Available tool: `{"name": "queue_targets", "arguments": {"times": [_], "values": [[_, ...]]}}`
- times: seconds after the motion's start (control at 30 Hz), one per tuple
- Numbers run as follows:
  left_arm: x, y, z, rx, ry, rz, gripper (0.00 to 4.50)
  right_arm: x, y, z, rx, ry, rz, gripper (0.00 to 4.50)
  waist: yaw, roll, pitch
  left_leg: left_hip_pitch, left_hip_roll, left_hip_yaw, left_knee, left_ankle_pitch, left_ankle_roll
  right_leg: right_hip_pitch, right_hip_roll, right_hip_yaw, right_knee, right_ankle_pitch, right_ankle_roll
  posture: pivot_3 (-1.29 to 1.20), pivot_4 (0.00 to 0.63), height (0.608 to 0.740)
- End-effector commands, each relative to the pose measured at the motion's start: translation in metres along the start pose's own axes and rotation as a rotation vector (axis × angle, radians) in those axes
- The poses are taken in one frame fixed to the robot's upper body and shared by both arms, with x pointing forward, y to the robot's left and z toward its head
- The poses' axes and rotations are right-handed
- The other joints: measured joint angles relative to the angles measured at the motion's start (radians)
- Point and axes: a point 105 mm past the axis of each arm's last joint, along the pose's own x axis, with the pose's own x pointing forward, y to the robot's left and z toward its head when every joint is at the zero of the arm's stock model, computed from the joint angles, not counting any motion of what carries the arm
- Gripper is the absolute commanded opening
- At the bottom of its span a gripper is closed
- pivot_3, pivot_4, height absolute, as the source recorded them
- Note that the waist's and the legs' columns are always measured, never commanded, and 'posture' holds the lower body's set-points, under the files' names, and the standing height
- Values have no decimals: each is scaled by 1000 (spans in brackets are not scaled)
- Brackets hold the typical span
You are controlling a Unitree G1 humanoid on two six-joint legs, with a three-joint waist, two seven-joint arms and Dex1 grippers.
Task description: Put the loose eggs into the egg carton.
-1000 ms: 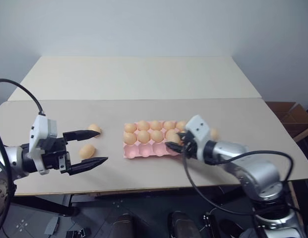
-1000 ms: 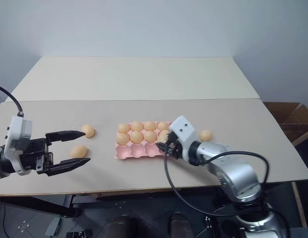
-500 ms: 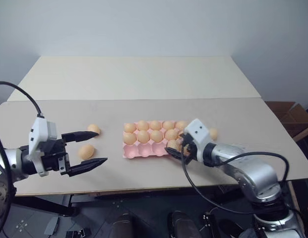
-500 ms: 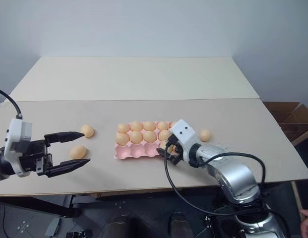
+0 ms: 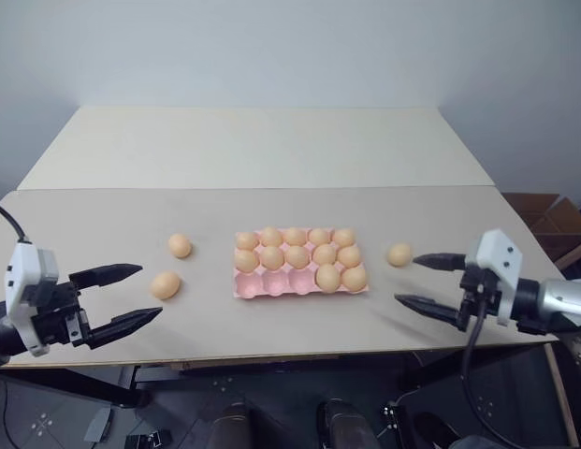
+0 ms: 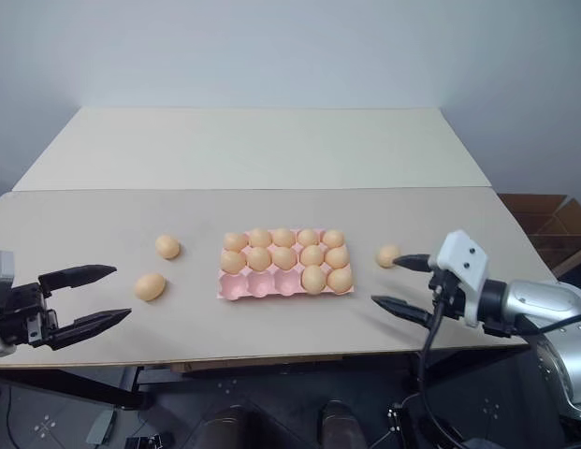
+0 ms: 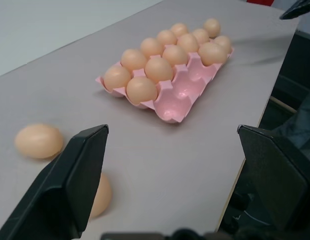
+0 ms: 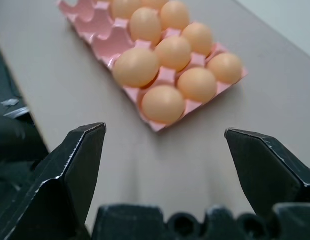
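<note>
Two black, wedge-fingered grippers hang spread wide and empty over the near edge of a matte beige table (image 5: 271,150), the left gripper (image 5: 114,299) by two smooth tan eggs (image 5: 165,284), the right gripper (image 5: 430,281) near a third egg (image 5: 399,254). Between them lies the glossy pink carton (image 5: 276,284) of round cups, twelve filled, three near-left cups bare.

Pink egg carton (image 5: 299,282) — twelve filled; three loose eggs (image 5: 165,284).
</note>
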Motion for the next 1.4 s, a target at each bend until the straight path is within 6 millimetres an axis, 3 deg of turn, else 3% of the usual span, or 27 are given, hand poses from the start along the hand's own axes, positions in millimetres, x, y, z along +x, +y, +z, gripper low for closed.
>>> {"name": "queue_targets", "arguments": {"times": [0.03,0.23,0.47,0.7,0.8,0.9,1.07,1.17,1.2,1.27,1.4], "values": [[-1,-1,9,48,-25,13,4500,-5,-9,6,-44,-30,-59,4444,-4,0,0,0,0,0,0,0,0,0,0,1,0,0,0,0,150,740],[4,-2,14,65,-29,-5,4500,1,-22,5,-35,-22,-124,4444,-5,0,0,-1,0,1,0,0,0,-1,0,1,0,0,0,0,150,740],[16,-2,25,98,-49,-51,4500,38,-79,-18,28,114,-387,4444,-9,0,0,0,0,2,0,0,0,-1,0,1,0,5,-8,0,150,740],[15,-2,26,104,-44,-55,4500,67,-98,-42,123,196,-438,4444,-7,0,0,-4,-1,1,-3,0,0,-4,1,1,-1,7,-2,0,150,740],[15,-2,27,107,-43,-53,4500,72,-103,-43,143,192,-470,3871,-6,0,0,-4,-1,1,-3,0,0,-4,0,0,-1,7,-2,0,150,740],[14,-3,28,112,-42,-50,4500,73,-104,-35,145,170,-477,2804,-7,1,0,-4,-1,1,-3,0,0,-4,0,0,-1,8,-2,0,150,740],[12,-5,29,120,-43,-45,4500,67,-87,14,56,57,-463,2685,-8,1,0,-3,0,1,-3,0,0,-4,1,0,0,8,-2,0,150,740],[13,-7,30,120,-46,-47,4500,77,-58,52,31,-46,-376,2685,-11,1,1,-3,1,1,-3,0,0,-5,1,0,1,8,-2,0,150,740],[13,-8,30,120,-46,-47,4500,90,-37,60,11,-62,-303,2685,-11,1,1,-3,1,0,-3,0,0,-5,2,0,1,8,-2,0,150,740],[13,-8,29,116,-46,-43,4500,109,-3,68,-19,-82,-194,2685,-12,1,0,-3,1,0,-3,0,0,-4,2,0,1,8,-2,0,150,740],[12,-8,28,106,-50,-25,4500,131,20,69,-34,-66,-138,2685,-10,1,1,-2,1,0,-3,0,0,-4,2,0,2,7,-3,0,150,740]]}}
